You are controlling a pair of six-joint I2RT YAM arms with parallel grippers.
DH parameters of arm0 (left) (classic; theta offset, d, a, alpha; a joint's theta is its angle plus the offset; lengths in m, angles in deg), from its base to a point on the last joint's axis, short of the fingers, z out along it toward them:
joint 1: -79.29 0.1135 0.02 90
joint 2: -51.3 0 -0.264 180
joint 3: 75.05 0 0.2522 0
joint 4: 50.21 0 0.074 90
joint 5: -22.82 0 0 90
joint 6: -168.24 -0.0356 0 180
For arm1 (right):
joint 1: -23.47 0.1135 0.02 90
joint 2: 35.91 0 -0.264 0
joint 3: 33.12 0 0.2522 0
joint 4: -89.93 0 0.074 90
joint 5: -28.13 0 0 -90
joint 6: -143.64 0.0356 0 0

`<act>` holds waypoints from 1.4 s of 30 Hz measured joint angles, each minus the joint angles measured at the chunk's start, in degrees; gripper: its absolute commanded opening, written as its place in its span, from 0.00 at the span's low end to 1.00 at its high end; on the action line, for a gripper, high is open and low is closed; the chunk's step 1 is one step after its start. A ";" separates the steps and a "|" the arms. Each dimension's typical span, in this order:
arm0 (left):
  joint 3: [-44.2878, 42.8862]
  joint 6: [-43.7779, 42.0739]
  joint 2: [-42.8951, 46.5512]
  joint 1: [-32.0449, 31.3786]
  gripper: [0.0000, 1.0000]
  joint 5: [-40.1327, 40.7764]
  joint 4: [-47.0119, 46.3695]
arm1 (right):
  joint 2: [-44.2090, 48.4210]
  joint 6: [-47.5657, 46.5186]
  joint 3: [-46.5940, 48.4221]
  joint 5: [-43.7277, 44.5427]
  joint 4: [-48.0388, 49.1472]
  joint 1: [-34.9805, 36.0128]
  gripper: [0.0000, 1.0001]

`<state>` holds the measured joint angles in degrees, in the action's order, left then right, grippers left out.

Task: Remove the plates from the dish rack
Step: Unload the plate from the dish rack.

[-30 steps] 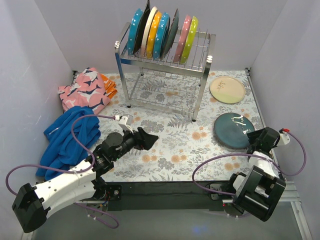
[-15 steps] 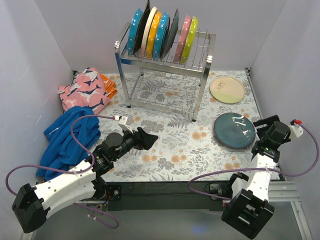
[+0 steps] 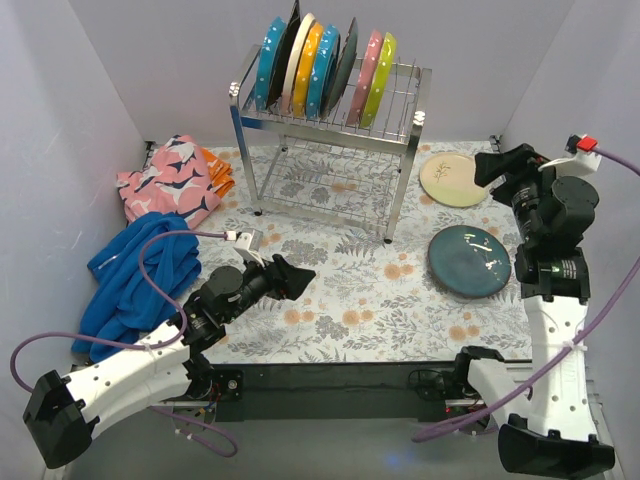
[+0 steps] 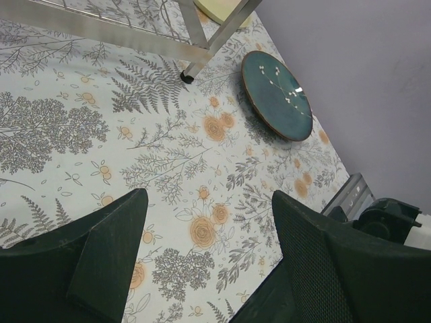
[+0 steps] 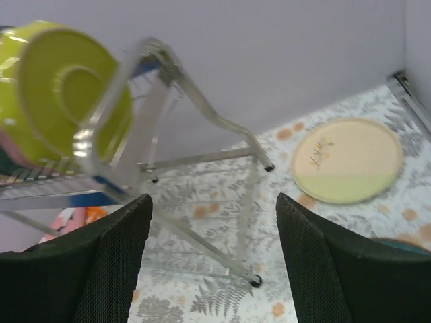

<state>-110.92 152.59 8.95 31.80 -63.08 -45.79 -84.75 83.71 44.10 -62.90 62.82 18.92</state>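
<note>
The dish rack (image 3: 330, 135) is parked at 12 o'clock on the flowery mat (image 3: 340, 320), right up against the back wall. Its top slots are packed with plates standing on edge. I count eight, but they overlap, so I might be one off. The teal dotted plate (image 3: 268, 60) is at the left end and the lime green plate (image 3: 385, 80) at the right end, with a pink plate (image 3: 370, 70) just beside the green one. Two more lie flat on the mat, well apart from the rack: a cream plate (image 3: 455, 180) at 2 o'clock and a dark teal plate (image 3: 470, 262) at 3 o'clock. The right gripper (image 3: 495, 165) hangs up high beside the cream plate, facing the rack's green end, fingers spread with nothing between them. The left gripper (image 3: 288, 275) sits low over the mat just left of the middle, also spread wide and empty. A blue cloth (image 3: 135, 275) is bunched at 9 o'clock and a pink patterned cloth (image 3: 170, 180) at 10.
</note>
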 measured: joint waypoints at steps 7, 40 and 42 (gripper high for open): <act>0.00 -0.02 -0.63 0.00 0.73 0.00 0.00 | -0.42 0.63 8.74 -2.14 -0.02 7.50 0.78; 0.00 -0.46 -1.05 0.00 0.73 0.90 0.13 | -40.33 -14.16 40.33 40.61 4.28 44.76 0.72; 0.00 -0.46 -0.92 0.00 0.73 0.90 0.13 | -41.35 -15.19 41.29 42.80 4.68 45.48 0.69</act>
<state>-110.92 152.13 8.03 31.80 -62.19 -45.66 -126.11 68.52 85.39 -20.11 67.50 64.40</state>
